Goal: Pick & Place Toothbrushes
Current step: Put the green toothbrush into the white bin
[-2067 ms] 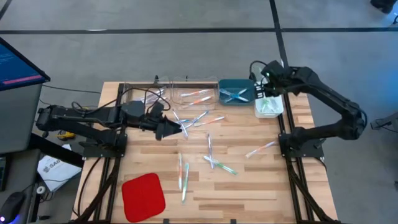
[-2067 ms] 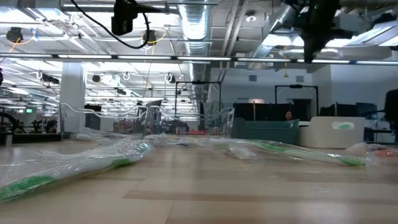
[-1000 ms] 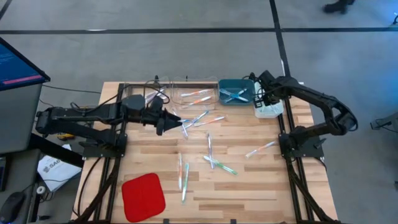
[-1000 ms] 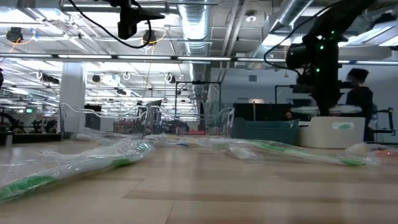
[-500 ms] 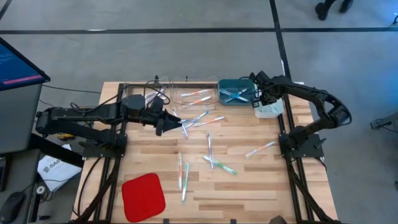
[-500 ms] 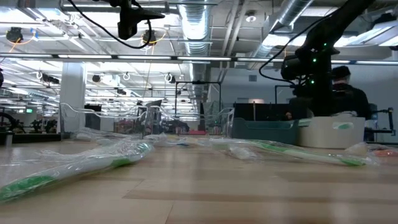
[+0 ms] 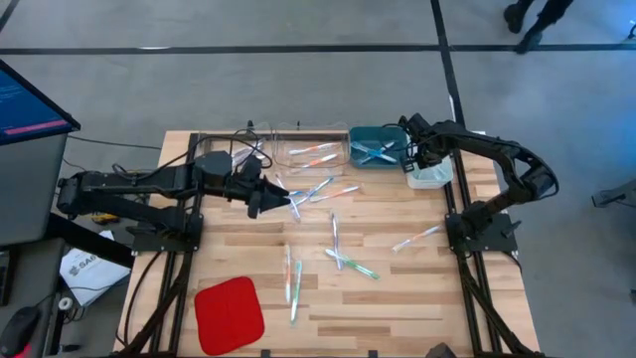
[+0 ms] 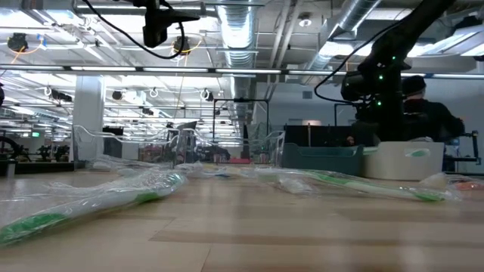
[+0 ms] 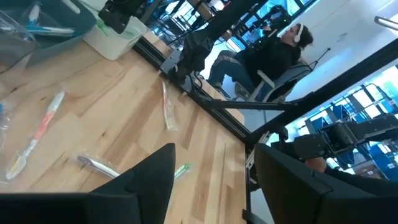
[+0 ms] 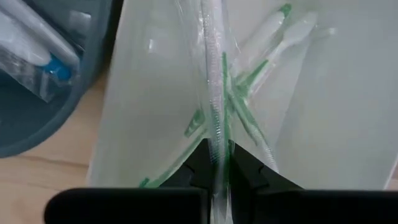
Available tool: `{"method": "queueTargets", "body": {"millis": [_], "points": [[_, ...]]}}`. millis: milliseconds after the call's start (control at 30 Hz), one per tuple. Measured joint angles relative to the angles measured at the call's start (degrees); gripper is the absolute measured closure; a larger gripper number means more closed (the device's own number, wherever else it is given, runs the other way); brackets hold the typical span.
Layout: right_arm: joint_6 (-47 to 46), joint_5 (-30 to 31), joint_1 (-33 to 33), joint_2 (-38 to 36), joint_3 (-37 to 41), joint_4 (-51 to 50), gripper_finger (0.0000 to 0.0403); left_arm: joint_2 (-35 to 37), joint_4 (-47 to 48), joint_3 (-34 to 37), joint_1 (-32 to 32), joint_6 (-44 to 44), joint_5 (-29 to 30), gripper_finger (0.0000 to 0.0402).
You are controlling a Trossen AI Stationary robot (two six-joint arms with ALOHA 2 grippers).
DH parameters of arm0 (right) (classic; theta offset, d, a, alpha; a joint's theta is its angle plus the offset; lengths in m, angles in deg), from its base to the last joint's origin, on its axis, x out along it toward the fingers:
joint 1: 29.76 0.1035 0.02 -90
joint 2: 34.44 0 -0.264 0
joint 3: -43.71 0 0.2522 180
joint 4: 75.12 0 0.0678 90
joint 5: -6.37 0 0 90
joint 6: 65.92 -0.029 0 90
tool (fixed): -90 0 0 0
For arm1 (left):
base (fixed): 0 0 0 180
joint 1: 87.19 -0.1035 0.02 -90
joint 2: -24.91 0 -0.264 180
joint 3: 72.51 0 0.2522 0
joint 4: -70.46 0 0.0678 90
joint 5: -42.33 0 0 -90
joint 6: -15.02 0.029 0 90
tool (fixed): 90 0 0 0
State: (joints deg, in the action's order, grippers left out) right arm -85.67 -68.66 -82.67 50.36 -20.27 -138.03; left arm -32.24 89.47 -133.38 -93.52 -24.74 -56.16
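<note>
Several thin wrapped toothbrushes lie flat and scattered on the wooden table. My left gripper hovers open above those near the table's middle, holding nothing. My right gripper is at the far right, over the white bin, and is shut on a green-accented toothbrush in a clear wrapper. More green toothbrushes lie in that bin. The teal bin beside it holds blue-accented ones. My right gripper pinches the wrapped green toothbrush partway along, between its two fingertips. The fingers point steeply down, across the toothbrush. It lies crosswise in the fingertips, about level over the white bin. I cannot tell whether it touches the brushes below.
Two clear bins stand along the far edge, left of the teal one. A flat red pad lies at the near left. Black frame rails run along the table's sides. In the low view the white bin hides my right fingers.
My right gripper has sunk toward the white bin with the green toothbrush, staying shut on it.
</note>
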Motion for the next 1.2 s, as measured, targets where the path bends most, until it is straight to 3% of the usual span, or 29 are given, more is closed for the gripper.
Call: {"method": "queueTargets", "body": {"millis": [600,967,1200], "points": [[0.10,1.44,0.00,0.00,0.00,1.04,0.0388,0.00,0.99,0.00,0.00,-0.22,-0.48,0.0188],[-4.72,2.98,0.00,0.00,0.00,3.75,0.0388,0.00,1.47,0.00,0.00,-1.25,-0.44,0.0188],[-2.14,3.55,0.52,0.93,-0.02,1.74,0.0388,0.00,1.73,0.00,0.35,-1.44,-0.44,0.0188]]}}
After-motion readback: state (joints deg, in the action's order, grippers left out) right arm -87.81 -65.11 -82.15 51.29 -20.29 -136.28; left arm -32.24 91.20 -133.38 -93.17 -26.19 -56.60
